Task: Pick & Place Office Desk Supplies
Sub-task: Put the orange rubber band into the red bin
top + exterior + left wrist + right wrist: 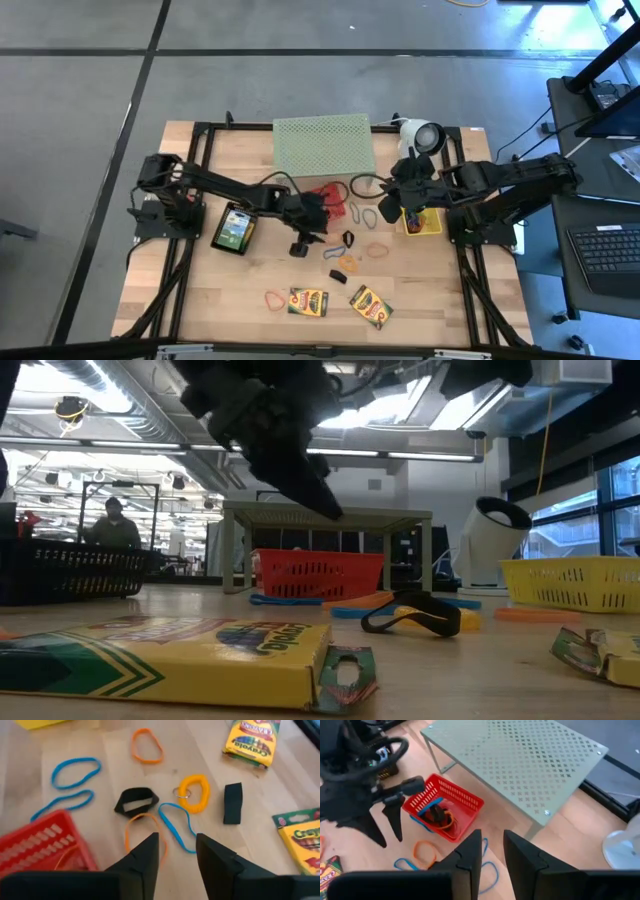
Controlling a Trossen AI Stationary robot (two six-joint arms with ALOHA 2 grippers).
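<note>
Most of your supplies were still loose on the table (230,300): two crayon boxes (308,301) and (370,307) lay near the front edge, with a red band (273,298) just beside the first, and a blue-and-green picture pack (234,229) sat in a dark tray on the left. Around the middle lay the black clip (136,800), the orange coil with its ring (195,793), a dark block (232,803), and blue bands (75,766) and orange bands (147,745). The red basket (443,806) already held a few bands and a dark clip, and the yellow basket (421,222) held some items too, so you were, I judge, under halfway. Your left gripper (175,851) hovered over the bands beside the red basket, fingers parted and empty. Your right gripper (492,851) hung near the green mesh stand (520,757), fingers also apart, holding nothing.
</note>
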